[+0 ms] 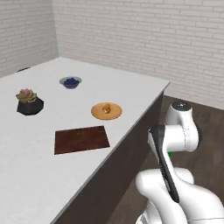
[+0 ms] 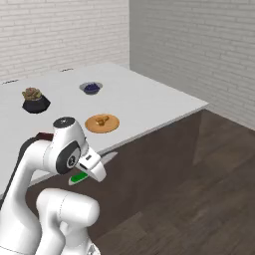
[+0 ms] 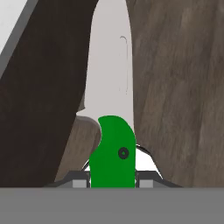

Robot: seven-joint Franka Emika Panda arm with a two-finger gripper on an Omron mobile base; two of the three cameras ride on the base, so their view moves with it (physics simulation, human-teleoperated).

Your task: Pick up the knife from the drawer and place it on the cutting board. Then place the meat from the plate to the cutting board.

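The knife (image 3: 112, 153) has a bright green handle and a pale blade pointing away from the hand. My gripper (image 3: 112, 181) is shut on the handle. It hangs in front of the dark counter face, below the countertop edge, where the green handle (image 2: 77, 178) shows under the hand. On the white counter lies the dark reddish-brown cutting board (image 1: 82, 139), bare. Beyond it, the golden-brown meat (image 1: 106, 108) sits on an orange plate (image 1: 97, 113), also seen as the plate (image 2: 112, 124). The drawer is out of view.
A bowl of dark blue berries (image 1: 71, 82) and a potted succulent (image 1: 29, 101) stand farther back on the counter. Brick walls close the far sides. The counter's front edge (image 1: 131, 131) runs beside the arm, with dark wood floor (image 2: 199, 189) to the right.
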